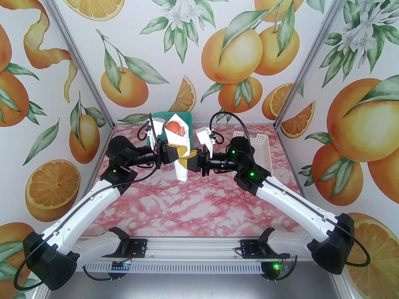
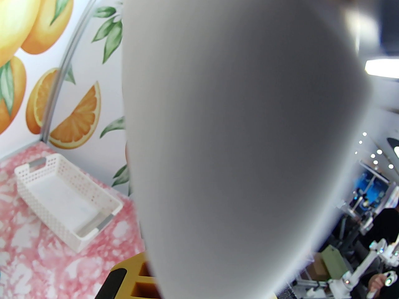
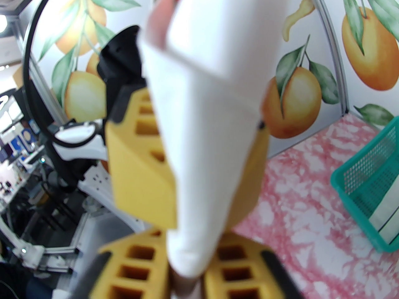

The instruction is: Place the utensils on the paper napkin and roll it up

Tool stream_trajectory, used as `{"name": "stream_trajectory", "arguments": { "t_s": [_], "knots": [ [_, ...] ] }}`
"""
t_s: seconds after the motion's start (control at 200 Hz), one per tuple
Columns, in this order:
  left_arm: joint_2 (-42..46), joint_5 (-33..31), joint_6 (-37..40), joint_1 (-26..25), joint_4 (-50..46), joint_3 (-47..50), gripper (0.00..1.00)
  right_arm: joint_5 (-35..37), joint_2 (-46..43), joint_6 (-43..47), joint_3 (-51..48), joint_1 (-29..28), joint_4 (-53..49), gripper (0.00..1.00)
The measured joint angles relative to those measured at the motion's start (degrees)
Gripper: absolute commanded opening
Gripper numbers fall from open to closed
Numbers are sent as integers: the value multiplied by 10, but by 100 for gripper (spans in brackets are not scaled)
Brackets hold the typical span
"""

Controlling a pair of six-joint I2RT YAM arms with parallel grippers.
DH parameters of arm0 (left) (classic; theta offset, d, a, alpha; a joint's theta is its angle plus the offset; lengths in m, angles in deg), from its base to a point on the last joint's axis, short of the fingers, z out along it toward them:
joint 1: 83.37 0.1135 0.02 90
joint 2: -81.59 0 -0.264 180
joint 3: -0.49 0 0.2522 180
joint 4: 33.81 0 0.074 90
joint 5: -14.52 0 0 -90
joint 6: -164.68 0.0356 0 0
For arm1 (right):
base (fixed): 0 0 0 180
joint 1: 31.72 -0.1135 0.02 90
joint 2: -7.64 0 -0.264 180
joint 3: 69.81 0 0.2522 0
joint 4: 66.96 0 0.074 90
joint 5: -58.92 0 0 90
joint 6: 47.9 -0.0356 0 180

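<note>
The paper napkin (image 1: 179, 140) is rolled into a white cone and held upright in the air over the middle of the table. From its open top pokes the round bowl of an orange spoon (image 1: 173, 126); the tines of an orange fork show beside it. My left gripper (image 1: 178, 152) is shut on the roll's middle from the left. My right gripper (image 1: 187, 162) is shut on it just below, from the right. In the right wrist view the roll (image 3: 205, 135) runs down between my own yellow fingers (image 3: 131, 269), with the left gripper's finger (image 3: 140, 173) pressed on its side. The left wrist view has the napkin (image 2: 237, 135) close up.
A green basket (image 1: 159, 114) stands at the back, directly behind the held roll, also seen at the right wrist view's edge as the green basket (image 3: 367, 182). A white basket (image 1: 249, 133) sits at the back right, the same white basket (image 2: 62, 198) shown in the left wrist view. Pink marbled tabletop (image 1: 199, 204) lies below.
</note>
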Motion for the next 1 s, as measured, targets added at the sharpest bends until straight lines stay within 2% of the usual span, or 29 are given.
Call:
{"name": "stream_trajectory", "arguments": {
  "t_s": [0.025,0.085,0.135,0.27,0.365,0.56,0.695,0.996],
  "knots": [
    [1,1,2,0,-3,0,17,-2,1,-3,0,0,0,0],
    [4,1,10,3,-10,0,28,-5,4,-6,1,0,2,0],
    [6,2,10,7,-21,-1,48,-8,6,-10,0,1,6,0],
    [15,6,5,33,-33,-1,65,-17,6,-29,0,10,27,0],
    [30,8,-3,55,-34,-1,75,-20,6,-34,0,17,40,0],
    [75,10,-28,83,-27,8,74,-26,6,-36,0,19,42,0],
    [88,9,-46,85,-14,22,65,-32,6,-36,0,18,51,0],
    [75,11,-80,86,16,47,54,-41,7,-41,0,8,71,0]
  ]
}}
